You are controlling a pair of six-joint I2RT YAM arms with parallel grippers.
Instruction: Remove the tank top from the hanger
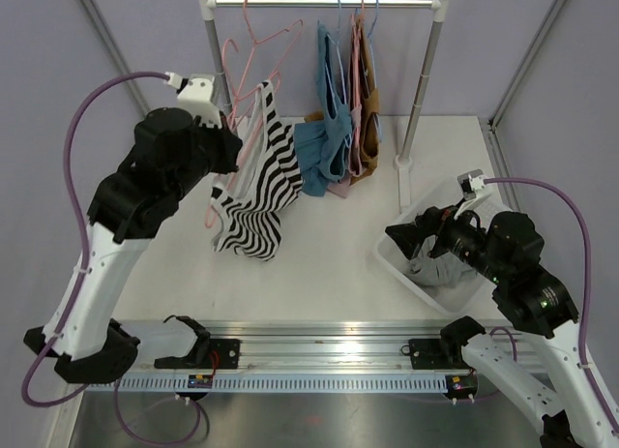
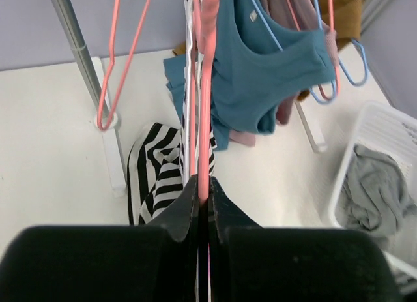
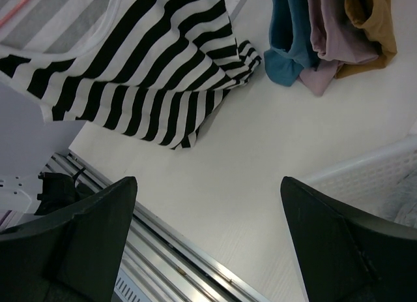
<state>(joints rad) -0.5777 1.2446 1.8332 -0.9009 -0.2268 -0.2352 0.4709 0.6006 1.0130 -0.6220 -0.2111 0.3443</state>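
The left tool (image 2: 203,191) is seen pressed narrow, its two dark fingers closed on the upper part of a thin pink wire hanger (image 2: 207,87). From this hanger a black-and-white striped tank top (image 1: 261,192) is draped. It is held up over the left half of the white bench (image 1: 329,274), just in front of a silver metal clothes rail (image 1: 319,1). The lower hem of the striped garment is bunched low, and it appears to touch the bench surface, though contact cannot be confirmed from the overhead view.

The right tool (image 3: 208,211) is spread wide, and nothing is gripped between its fingers. It is positioned above a white plastic laundry basket (image 1: 406,279) at the right side of the bench, well apart from the striped top. A crumpled grey garment (image 2: 374,184) is contained in the basket.

On the rail, a blue tank top (image 2: 273,74) is hung on a light blue hanger, with a dusty pink garment (image 1: 354,129) and a mustard-brown one (image 1: 370,109) behind it. A second pink wire hanger (image 2: 111,74) is seen near the rail's left upright.
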